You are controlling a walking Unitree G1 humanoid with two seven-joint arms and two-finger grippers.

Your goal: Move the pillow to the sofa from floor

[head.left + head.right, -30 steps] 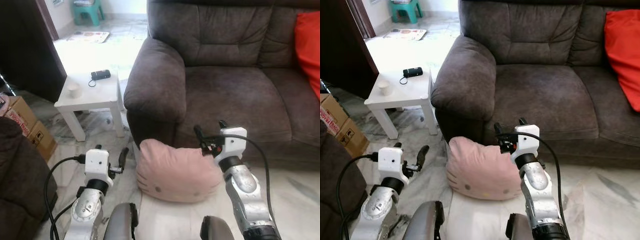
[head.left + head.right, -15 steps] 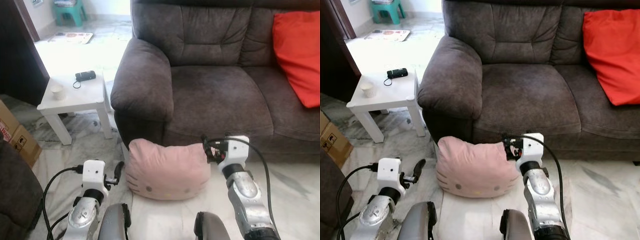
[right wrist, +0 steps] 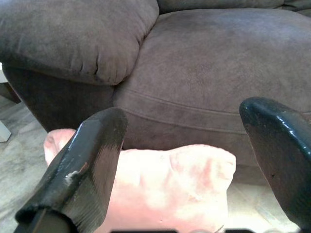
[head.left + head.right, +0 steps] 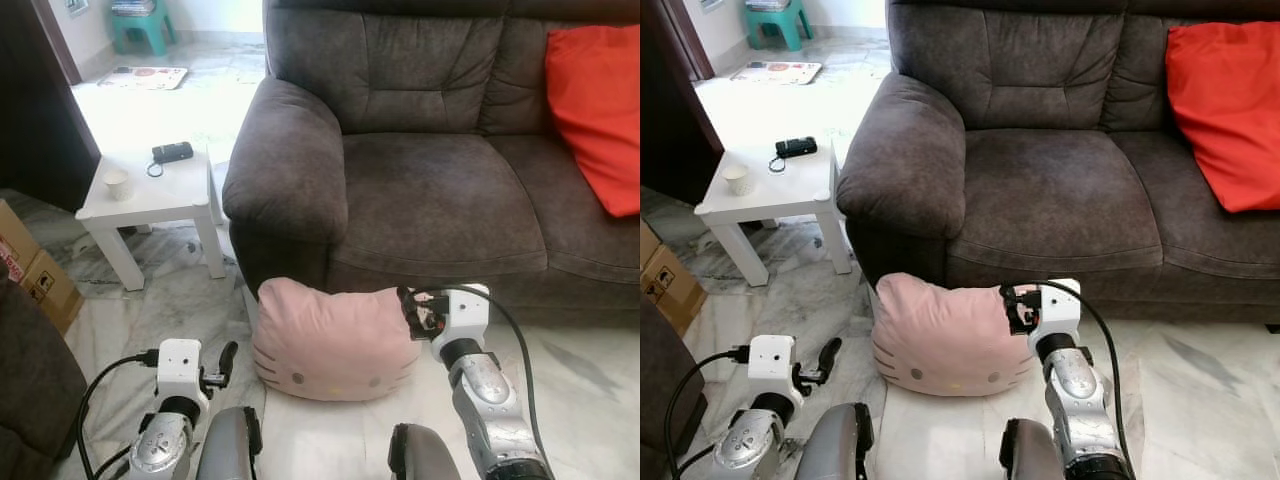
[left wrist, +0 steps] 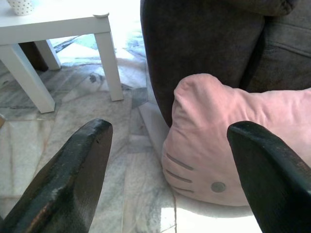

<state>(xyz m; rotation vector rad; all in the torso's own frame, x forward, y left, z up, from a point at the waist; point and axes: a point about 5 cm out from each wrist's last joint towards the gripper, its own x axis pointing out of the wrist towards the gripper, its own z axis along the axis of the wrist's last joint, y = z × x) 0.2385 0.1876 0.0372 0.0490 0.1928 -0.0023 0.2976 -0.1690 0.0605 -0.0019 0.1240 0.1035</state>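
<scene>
Lowered since half a second ago, the left end effector (image 4: 226, 362) hangs open and empty beside the pillow's (image 4: 335, 338) left end. At the pillow's upper right corner, the right end effector (image 4: 1012, 306) is spread wide, holding nothing. Long axis running along the sofa (image 4: 420, 190) front, the pillow lies on the floor (image 4: 170, 300), its stitched face toward the robot.

The sofa (image 4: 440, 190) is running off the top and right edges, its back cut short. The red cushion (image 4: 598, 110) is losing its right side to the edge. The right gripper (image 4: 411, 312) is covering the pink pillow's (image 4: 330, 340) upper right corner. A cardboard box (image 4: 25, 270) is showing only partly at the left edge, its print too small to read.
</scene>
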